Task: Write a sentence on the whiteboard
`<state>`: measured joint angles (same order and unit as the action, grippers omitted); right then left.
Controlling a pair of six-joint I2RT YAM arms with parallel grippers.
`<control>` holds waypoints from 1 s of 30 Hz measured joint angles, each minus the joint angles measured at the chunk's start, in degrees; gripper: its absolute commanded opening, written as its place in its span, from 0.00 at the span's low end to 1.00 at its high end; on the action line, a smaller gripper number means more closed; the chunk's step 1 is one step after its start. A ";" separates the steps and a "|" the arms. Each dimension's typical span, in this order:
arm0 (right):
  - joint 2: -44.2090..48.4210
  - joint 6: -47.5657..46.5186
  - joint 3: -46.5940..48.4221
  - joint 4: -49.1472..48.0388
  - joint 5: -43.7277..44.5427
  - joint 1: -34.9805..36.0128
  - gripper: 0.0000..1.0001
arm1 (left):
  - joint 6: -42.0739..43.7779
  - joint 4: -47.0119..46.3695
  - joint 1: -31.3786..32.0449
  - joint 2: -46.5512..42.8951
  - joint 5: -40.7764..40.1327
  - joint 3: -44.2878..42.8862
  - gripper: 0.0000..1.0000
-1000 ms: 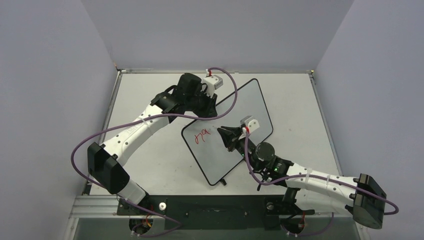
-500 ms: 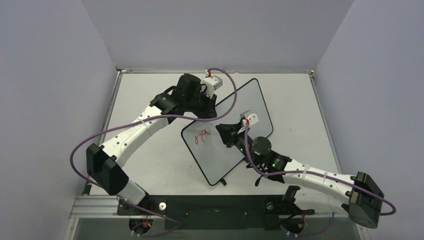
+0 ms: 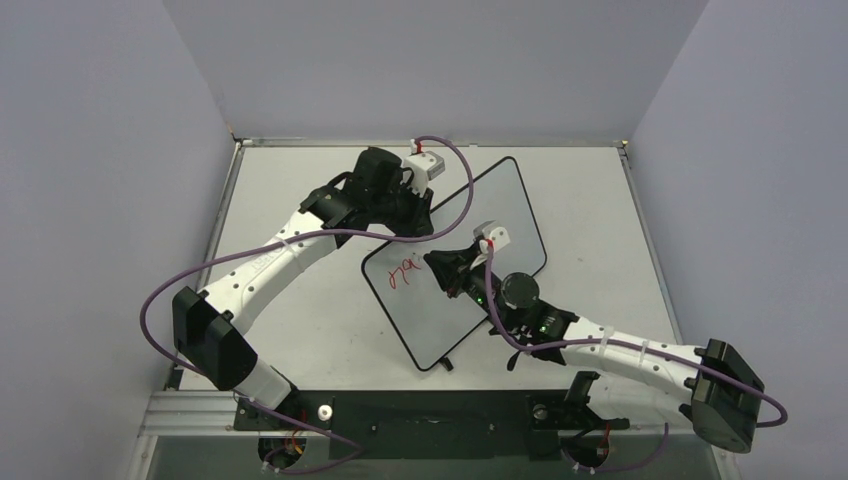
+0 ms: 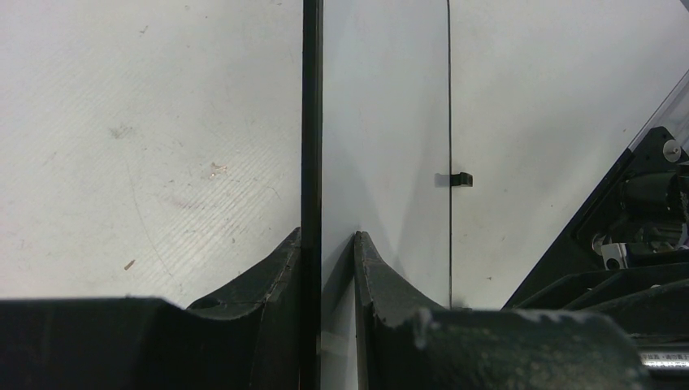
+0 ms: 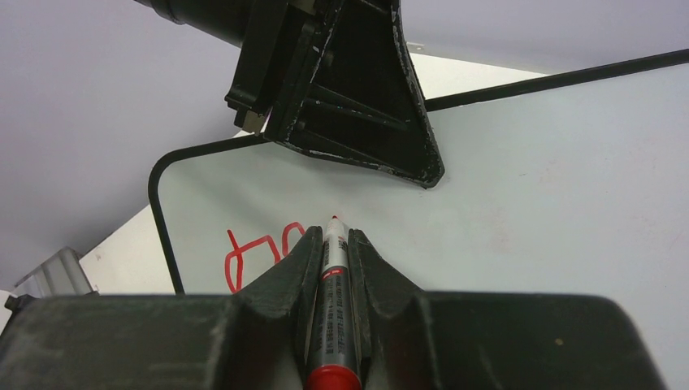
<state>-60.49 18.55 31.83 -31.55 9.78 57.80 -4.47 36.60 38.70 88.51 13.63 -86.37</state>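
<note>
Right wrist: right hand (image 5: 333, 237) clamps marker (image 5: 331, 276) (red-tipped); left hand (image 4: 328, 242) grips whiteboard (image 4: 382, 122)

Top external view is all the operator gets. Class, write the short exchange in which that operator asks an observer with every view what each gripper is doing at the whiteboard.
Operator: Is anything in the right gripper?
Observer: Yes. In the right wrist view, the right gripper is shut on a red marker, with the tip pointing forward.
Operator: Where is the tip?
Observer: It is just beside the red lettering, close over the whiteboard. I cannot confirm contact.
Operator: And the left gripper?
Observer: In the left wrist view, the left gripper has a finger on each side of the whiteboard's black-rimmed edge and is clamping it.
</note>
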 measured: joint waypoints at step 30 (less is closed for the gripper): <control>5.44 4.92 -10.43 -1.55 2.82 1.42 0.00 | 0.00 -0.04 -0.07 -0.22 -0.37 0.42 0.00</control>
<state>-55.05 23.46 21.41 -33.10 12.60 59.22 -4.47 36.56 38.63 88.29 13.26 -85.95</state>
